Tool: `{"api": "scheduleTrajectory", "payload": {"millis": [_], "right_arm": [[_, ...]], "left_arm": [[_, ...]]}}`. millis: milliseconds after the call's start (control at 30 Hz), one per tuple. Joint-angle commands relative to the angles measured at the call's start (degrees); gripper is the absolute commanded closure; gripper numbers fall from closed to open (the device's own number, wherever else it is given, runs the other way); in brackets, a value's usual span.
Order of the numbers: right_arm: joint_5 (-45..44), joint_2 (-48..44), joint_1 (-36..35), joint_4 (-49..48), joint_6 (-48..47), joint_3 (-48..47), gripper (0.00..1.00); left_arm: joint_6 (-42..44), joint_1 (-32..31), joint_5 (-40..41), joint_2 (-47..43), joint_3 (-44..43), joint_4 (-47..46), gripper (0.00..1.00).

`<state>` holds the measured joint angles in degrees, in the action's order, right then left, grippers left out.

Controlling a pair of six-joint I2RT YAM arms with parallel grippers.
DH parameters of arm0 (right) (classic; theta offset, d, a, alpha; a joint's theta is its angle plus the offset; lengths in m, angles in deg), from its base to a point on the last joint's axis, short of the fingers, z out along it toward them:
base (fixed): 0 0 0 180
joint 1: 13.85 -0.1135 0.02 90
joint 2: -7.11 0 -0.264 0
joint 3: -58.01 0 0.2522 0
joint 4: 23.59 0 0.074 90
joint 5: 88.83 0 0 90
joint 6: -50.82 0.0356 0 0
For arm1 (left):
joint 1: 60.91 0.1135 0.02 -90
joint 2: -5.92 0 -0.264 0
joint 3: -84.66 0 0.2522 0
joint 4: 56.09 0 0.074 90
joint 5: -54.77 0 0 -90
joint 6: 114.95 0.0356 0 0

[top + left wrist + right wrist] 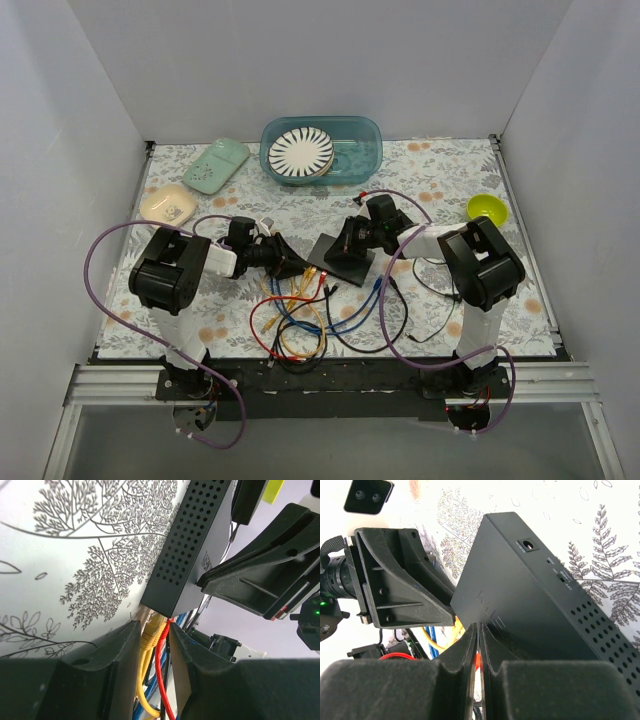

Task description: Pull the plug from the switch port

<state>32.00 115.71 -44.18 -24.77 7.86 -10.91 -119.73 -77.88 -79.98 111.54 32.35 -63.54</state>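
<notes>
Left claw (154, 624) straddles the yellow plug (148, 633) at its rigid, probably light body; closed right claw (478, 629) braces the switch (530, 590).

Switch (340, 258): black box, perforated side, lying flat on tabletop, frame centre. Yellow plug (150, 630): seated in port at its lower-left edge.
</notes>
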Motion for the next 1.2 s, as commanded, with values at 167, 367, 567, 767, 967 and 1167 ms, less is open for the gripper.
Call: {"api": "scheduleTrajectory", "payload": {"millis": [167, 367, 567, 767, 967, 1167], "right_arm": [[-3.14, 2.85, 0.27, 3.86, -1.69, 0.14, 0.88], [-3.14, 3.38, 0.35, 4.04, -1.78, -0.13, 0.88], [-3.49, 3.82, 0.35, 5.01, -2.84, -0.57, 0.88], [-3.76, 3.82, 0.36, 5.19, -2.93, -0.74, 0.88], [-3.76, 3.82, 0.35, 4.92, -2.75, -0.83, 0.88], [-3.76, 3.47, 0.27, 4.74, -2.84, -0.48, 0.88]], "left_arm": [[1.53, 0.27, 3.44, 2.48, -2.59, 3.37, 0.75], [3.20, -0.17, 4.15, 3.10, -3.90, 5.48, 0.78], [4.17, -0.78, 4.41, 3.27, -4.52, 6.89, 0.81], [-0.22, -0.87, 6.78, 0.12, -2.86, 5.40, 0.69], [-5.24, -2.45, 11.35, -1.47, -1.01, 3.72, 0.67], [-4.01, -3.68, 13.29, -1.91, 0.31, 4.86, 0.81]]}}
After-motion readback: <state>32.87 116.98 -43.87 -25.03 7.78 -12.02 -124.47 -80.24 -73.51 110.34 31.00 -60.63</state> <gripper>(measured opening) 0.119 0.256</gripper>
